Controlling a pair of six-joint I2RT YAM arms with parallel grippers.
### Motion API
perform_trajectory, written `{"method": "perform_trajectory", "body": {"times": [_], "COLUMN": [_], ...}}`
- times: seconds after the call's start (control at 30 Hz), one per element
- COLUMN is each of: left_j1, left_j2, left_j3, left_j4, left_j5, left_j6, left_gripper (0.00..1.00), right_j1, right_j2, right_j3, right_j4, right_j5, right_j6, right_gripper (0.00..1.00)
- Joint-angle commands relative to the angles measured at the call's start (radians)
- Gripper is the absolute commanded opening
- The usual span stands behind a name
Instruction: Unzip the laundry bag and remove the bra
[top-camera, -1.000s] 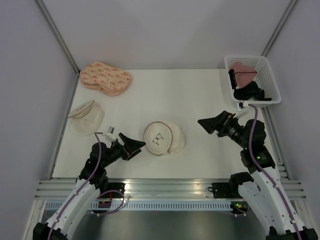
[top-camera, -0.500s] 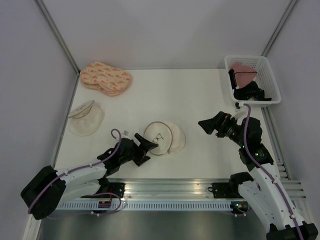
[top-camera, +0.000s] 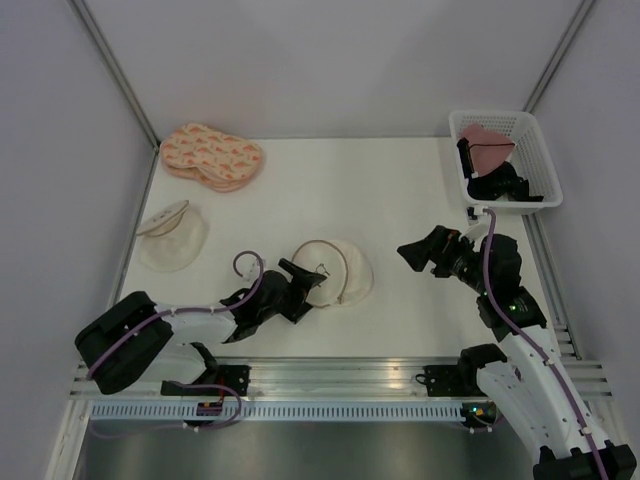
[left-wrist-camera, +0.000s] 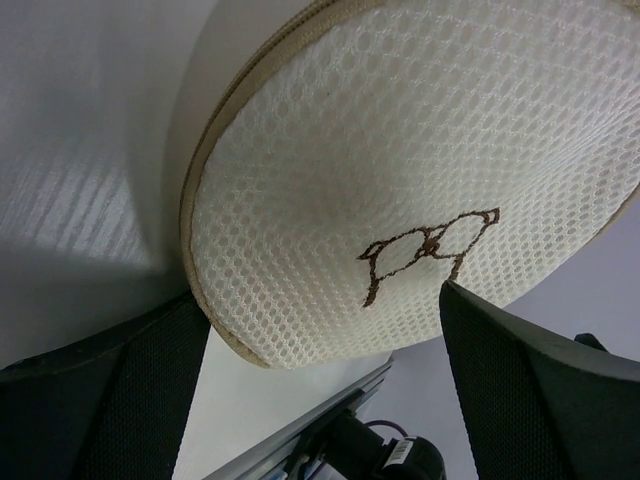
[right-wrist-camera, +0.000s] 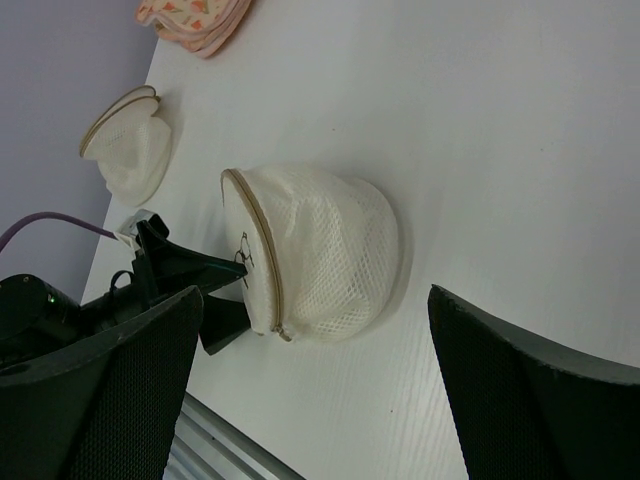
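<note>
Laundry bag (top-camera: 338, 270): domed cream honeycomb mesh with a tan zip rim and a small dark stitched mark, resting on the white surface (top-camera: 330, 190) near its front centre. My left fingers (left-wrist-camera: 100, 400) are spread wide to either side of its near rim, gripping nothing; that arm lies low and outstretched. My right fingers (right-wrist-camera: 540, 400), equally wide and empty, hover well to the bag's right. Pale grey walls enclose the surface.

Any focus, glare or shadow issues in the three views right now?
Top external: even light, sharp, no glare on the table. Left wrist: laundry bag mesh crisp and very close, left fingers dark and slightly soft, broad shadow beside the bag. Right wrist: right fingers dark in the foreground, bag sharp.
</note>
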Motion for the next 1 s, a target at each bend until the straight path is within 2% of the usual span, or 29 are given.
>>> {"method": "perform_trajectory", "body": {"times": [0.0, 0.1, 0.13, 0.2, 0.23, 0.3, 0.33, 0.47, 0.6, 0.63, 0.7, 0.83, 0.97], "left_j1": [-0.008, -0.011, -0.011, -0.011, -0.011, -0.011, -0.011, -0.011, -0.009, -0.006, -0.006, -0.005, 0.006], "left_j2": [0.053, 0.084, 0.096, 0.105, 0.108, 0.120, 0.127, 0.142, 0.142, 0.140, 0.125, 0.084, 0.056], "left_j3": [0.019, 0.015, 0.009, 0.002, 0.000, 0.008, 0.012, 0.041, 0.069, 0.086, 0.115, 0.153, 0.173], "left_j4": [0.064, 0.134, 0.154, 0.216, 0.236, 0.283, 0.292, 0.328, 0.380, 0.380, 0.382, 0.346, 0.308], "left_j5": [-0.032, -0.047, -0.061, -0.076, -0.087, -0.092, -0.090, -0.060, -0.002, 0.034, 0.067, 0.130, 0.176], "left_j6": [-0.067, -0.061, -0.057, -0.047, -0.040, -0.011, -0.001, 0.051, 0.101, 0.112, 0.129, 0.132, 0.105], "left_gripper": [0.97, 0.86, 0.72, 0.57, 0.44, 0.34, 0.24, 0.03, 0.02, 0.02, 0.02, 0.02, 0.02], "right_j1": [0.005, 0.005, 0.005, 0.005, 0.005, 0.006, 0.006, 0.006, 0.023, 0.032, 0.070, 0.156, 0.201], "right_j2": [0.006, 0.012, 0.013, 0.017, 0.017, 0.015, 0.015, 0.023, 0.079, 0.096, 0.144, 0.188, 0.205], "right_j3": [-0.001, -0.010, -0.011, -0.016, -0.019, -0.024, -0.025, -0.028, 0.001, 0.015, 0.047, 0.076, 0.068], "right_j4": [0.000, 0.004, 0.003, 0.001, 0.001, 0.000, -0.002, -0.004, -0.029, -0.043, -0.080, -0.094, -0.036], "right_j5": [0.015, 0.017, 0.017, 0.018, 0.017, 0.015, 0.009, -0.014, -0.081, -0.088, -0.085, -0.017, 0.001], "right_j6": [-0.018, -0.019, -0.019, -0.025, -0.027, -0.036, -0.038, -0.056, -0.105, -0.117, -0.153, -0.147, -0.102], "right_gripper": [0.98, 0.98, 0.98, 0.98, 0.98, 0.96, 0.95, 0.89, 0.80, 0.72, 0.65, 0.59, 0.56]}}
